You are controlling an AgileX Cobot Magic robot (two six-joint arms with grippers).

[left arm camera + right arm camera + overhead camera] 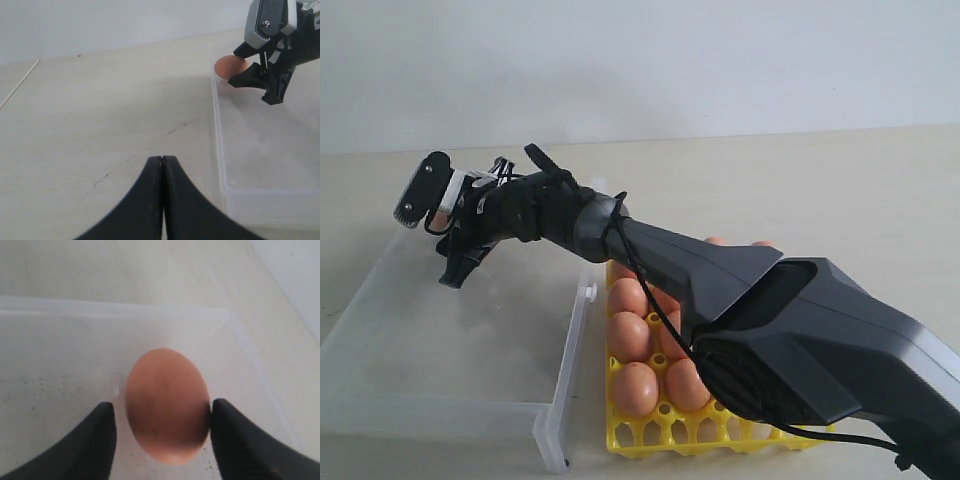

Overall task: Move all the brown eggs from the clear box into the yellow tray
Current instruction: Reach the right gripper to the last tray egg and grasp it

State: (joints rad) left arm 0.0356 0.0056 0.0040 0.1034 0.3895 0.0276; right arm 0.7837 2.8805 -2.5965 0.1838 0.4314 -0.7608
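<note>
Exterior camera looks down over tray (620, 440) and box (450, 330). Right wrist camera sits close above one egg (167, 405); the left, low over the counter (100, 100), shares it.

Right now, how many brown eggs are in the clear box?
1. The brown egg sits in a corner of the clear box, inside the right gripper. The arm hides part of the box, maybe more eggs.

Tabletop (880, 190): pale beige, matte, wood-like surface with a few small dark marks (172, 131).
Wall (640, 60): plain white, behind the tabletop's far edge.
</note>
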